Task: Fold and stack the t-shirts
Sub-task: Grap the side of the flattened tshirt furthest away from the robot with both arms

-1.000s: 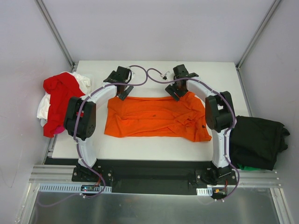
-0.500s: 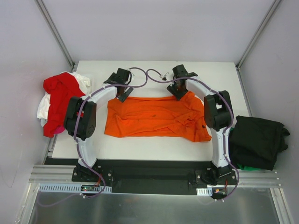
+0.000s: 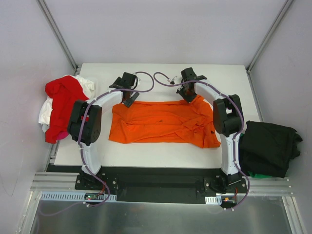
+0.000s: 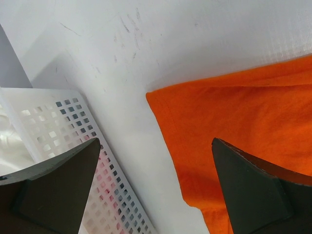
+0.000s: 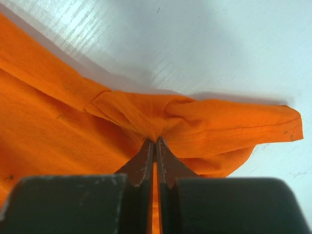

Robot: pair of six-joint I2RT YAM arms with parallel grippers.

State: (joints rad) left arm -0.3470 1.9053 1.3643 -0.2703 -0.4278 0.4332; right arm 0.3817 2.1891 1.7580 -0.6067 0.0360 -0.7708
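Since the earlier frame the right gripper (image 3: 188, 96) has pinched its jaws together on the far hem of the orange t-shirt (image 3: 163, 122); left gripper (image 3: 127, 99) all but unmoved. Top view: orange t-shirt spread flat and wide mid-table (image 3: 161, 153), wrinkled toward its right end; right gripper at its far right edge, left gripper at its far left corner; red t-shirt (image 3: 62, 100) heaped over a white t-shirt (image 3: 45, 113) at the table's left edge; black t-shirt (image 3: 267, 146) bundled off the right edge. Left wrist view: fingers (image 4: 53, 190) spread fully apart, gripping nothing; orange corner (image 4: 243, 117) lies flat between them, nearer the right finger; perforated white panel (image 4: 63, 122) beside the left finger. Right wrist view: jaws clenched on a gathered fold of orange cloth (image 5: 204, 124), the hem bunched just beyond the tips; bare table (image 5: 195, 44) beyond.
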